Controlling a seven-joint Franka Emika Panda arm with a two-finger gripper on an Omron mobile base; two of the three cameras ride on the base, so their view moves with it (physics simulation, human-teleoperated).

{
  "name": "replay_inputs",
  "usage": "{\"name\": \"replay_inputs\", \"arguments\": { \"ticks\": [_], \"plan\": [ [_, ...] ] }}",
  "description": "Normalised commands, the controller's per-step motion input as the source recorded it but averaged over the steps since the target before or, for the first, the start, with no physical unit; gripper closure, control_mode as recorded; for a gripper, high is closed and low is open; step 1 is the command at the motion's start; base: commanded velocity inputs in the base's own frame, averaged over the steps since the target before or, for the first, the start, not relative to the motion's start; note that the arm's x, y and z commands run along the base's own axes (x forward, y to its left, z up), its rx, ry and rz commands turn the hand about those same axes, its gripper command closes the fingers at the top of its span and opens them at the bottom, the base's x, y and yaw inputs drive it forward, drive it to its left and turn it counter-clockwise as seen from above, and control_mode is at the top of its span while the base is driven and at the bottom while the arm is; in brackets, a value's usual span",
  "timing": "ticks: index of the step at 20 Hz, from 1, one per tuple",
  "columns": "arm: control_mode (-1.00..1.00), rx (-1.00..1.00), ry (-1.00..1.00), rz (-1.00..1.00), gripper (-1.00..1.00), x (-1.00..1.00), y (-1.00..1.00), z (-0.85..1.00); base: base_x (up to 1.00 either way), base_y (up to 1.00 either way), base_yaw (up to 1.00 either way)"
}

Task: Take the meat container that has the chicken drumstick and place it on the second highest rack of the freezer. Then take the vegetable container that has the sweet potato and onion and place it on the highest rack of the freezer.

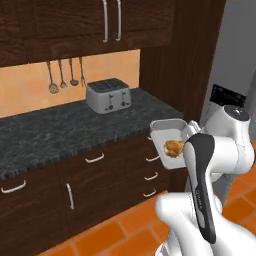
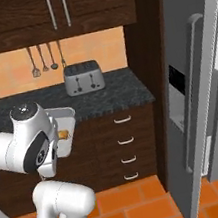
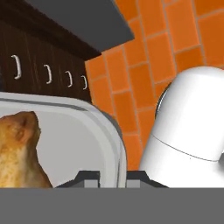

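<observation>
Arm folded up high, tool (image 3: 111,176) clamped shut, fingers close together.

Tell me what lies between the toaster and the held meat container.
In the left base view, bare dark granite counter lies between the toaster and the meat container with the chicken drumstick. The container hangs past the counter's front edge.

Toaster (image 1: 108,95): silver, upright on the dark speckled counter (image 1: 60,130), near the back wall.
Utensils (image 1: 66,76): four, hanging on the orange wall left of the toaster.
Upper cabinets (image 1: 75,22): dark wood, long vertical handles.
Drawers (image 2: 127,143): stacked below the counter.
Floor (image 2: 137,202): orange tile.
</observation>
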Motion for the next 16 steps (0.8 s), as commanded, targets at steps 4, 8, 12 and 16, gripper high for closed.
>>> {"name": "replay_inputs", "arguments": {
  "ticks": [4,8,12,16],
  "plan": [
    [1.0,0.0,0.0,0.0,1.0,0.0,0.0,0.0,-0.19,0.0,-0.71],
    [1.0,0.0,0.0,0.0,1.0,0.0,0.0,0.0,0.0,0.0,-0.78],
    [1.0,0.0,0.0,0.0,1.0,0.0,0.0,0.0,0.0,0.0,-0.82],
    [1.0,0.0,0.0,0.0,1.0,0.0,0.0,0.0,0.0,0.0,-0.8]
  ]
}}
